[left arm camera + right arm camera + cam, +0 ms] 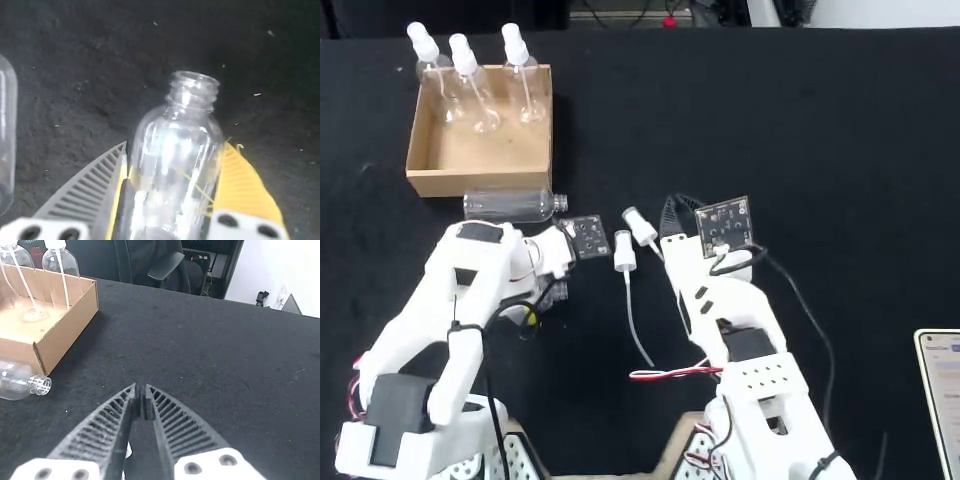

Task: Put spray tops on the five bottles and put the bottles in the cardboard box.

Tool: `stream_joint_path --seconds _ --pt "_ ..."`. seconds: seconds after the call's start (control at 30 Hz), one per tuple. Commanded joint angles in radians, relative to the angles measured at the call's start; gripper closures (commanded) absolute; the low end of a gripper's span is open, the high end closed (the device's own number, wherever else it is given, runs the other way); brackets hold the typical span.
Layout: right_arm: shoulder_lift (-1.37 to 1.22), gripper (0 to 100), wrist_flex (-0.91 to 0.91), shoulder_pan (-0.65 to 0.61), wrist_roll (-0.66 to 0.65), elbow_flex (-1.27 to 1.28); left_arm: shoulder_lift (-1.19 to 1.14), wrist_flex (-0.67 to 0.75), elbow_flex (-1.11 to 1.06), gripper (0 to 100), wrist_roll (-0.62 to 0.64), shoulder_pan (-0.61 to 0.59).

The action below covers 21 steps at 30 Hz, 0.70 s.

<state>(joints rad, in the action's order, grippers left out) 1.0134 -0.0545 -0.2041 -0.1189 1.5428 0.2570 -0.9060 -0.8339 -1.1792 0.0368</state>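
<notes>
Clear uncapped bottle [176, 120] sat between left gripper's open fingers per its wrist view; right gripper [141, 388] closed, seemingly empty.

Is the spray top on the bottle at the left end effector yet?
Off. The bottle between the left end effector's open fingers has a bare, open threaded neck; nothing is screwed onto it.

White arms [450, 300] with black cables [488, 380], ribbed grey-and-yellow left claw [175, 147]
</notes>
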Motion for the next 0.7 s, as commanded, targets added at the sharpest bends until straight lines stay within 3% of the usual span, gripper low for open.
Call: stream_joint_path --seconds 0.0,0.13,0.37,0.67 --pt "-0.010 98.4 -0.028 0.015 -0.006 -0.035 0.043 0.002 -0.021 84 0.002 0.010" --pt "-0.010 98.4 -0.028 0.015 -0.006 -0.035 0.049 -0.041 -0.018 96 0.029 0.042" --pt "-0.010 98.4 -0.028 0.015 -0.006 -0.035 0.049 -0.224 0.142 91 0.109 0.033" --pt "-0.010 98.4 -0.028 0.015 -0.003 -0.030 0.051 -0.258 0.171 97 0.132 -0.114"
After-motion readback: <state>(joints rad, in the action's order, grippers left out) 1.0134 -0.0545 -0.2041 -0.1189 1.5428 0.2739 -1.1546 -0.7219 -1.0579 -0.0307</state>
